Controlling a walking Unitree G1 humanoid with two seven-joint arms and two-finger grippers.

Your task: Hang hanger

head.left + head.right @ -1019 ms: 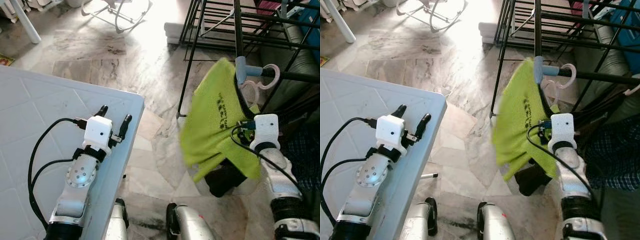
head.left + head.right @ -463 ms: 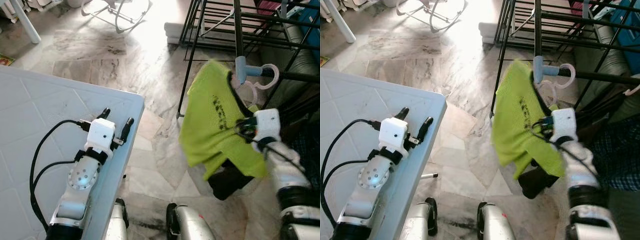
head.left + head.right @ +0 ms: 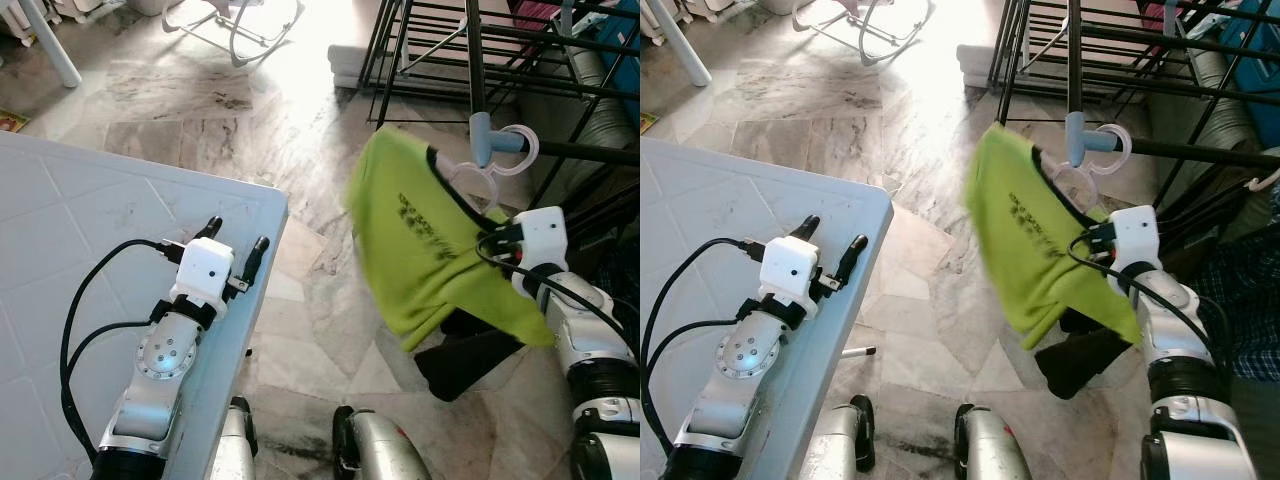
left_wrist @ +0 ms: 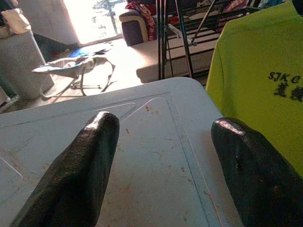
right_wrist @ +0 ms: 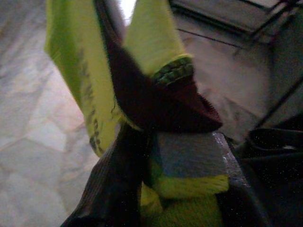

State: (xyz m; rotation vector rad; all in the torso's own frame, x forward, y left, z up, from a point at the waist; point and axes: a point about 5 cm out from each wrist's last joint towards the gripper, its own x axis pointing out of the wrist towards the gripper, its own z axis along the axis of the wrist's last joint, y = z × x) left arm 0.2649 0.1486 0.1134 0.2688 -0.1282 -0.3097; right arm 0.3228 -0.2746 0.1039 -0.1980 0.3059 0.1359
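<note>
Marble floor [image 3: 280, 120] and black metal drying rack [image 3: 470, 50] behind; we are seeing the lime-green shirt [image 3: 420, 240] swung further left and higher than half a second ago, its pale plastic hanger [image 3: 470, 180] now nearer the rack's blue hook [image 3: 482, 140]. Right gripper [image 5: 180, 156] is clenching the hanger and soft knit fabric. Left gripper [image 4: 165, 156] is resting released over the white scuffed desk [image 3: 60, 220], barely shifted.

The shirt [image 3: 432, 243] is motion-blurred and covers most of the hanger [image 3: 470, 180]. Shirt lettering [image 4: 286, 85] is cut by the frame edge. The rack [image 3: 480, 60] runs out of frame.
</note>
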